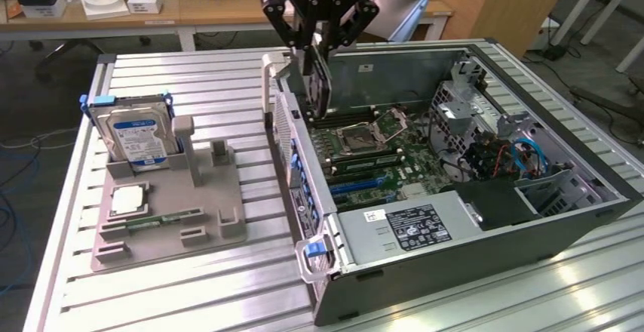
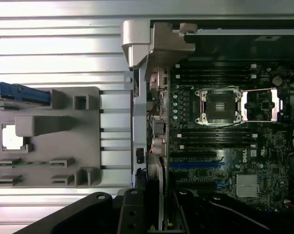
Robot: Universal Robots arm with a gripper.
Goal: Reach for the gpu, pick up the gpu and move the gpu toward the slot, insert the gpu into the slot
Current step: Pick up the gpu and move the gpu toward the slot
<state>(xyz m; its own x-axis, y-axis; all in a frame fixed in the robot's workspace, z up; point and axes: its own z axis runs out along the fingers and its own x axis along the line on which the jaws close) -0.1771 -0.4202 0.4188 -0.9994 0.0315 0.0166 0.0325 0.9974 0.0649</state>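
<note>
Exterior view's left: hard drive (image 1: pixel 141 139) upright in grey fixture (image 1: pixel 166 211), well apart. Centre: your gripper (image 1: pixel 318 49) pinches the gpu (image 1: pixel 320 90); card hangs below the jaws, long axis upright, just inside the case (image 1: pixel 483 219) left wall. Blue slot (image 1: pixel 354 185), likely the target, lies below and nearer

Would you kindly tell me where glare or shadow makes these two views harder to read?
Exterior view: glare streaks the table beside the case, and the gpu held in the claw reads as a dark slab. Wrist view: the table slats wash out to white, while the motherboard sits in dim light.
</note>
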